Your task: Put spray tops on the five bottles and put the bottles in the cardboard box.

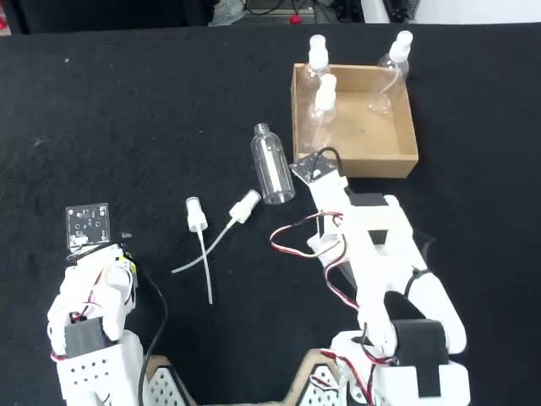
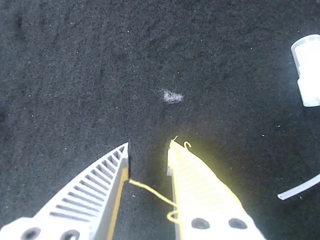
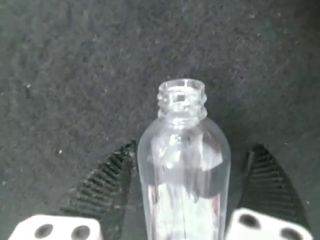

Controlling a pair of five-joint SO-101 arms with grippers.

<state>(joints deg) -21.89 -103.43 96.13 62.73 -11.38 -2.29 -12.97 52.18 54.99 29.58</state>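
A clear uncapped bottle (image 1: pixel 272 165) lies on the black table just left of the cardboard box (image 1: pixel 359 162). My right gripper (image 3: pixel 194 146) is open, one finger on each side of the bottle (image 3: pixel 184 165), whose threaded neck points away from the wrist. Two loose spray tops (image 1: pixel 196 213) (image 1: pixel 245 205) with long dip tubes lie between the arms. My left gripper (image 2: pixel 149 144) hovers open and holds nothing at the near left, with a spray top (image 2: pixel 307 70) and a tube end (image 2: pixel 300 189) off to one side. Three capped bottles (image 1: pixel 323 106) stand in the box.
The right arm (image 1: pixel 380 254) stretches from the near edge up to the box's front left corner. The left arm (image 1: pixel 93 288) is folded back at the near left. The dip tubes (image 1: pixel 207 271) trail toward the near edge.
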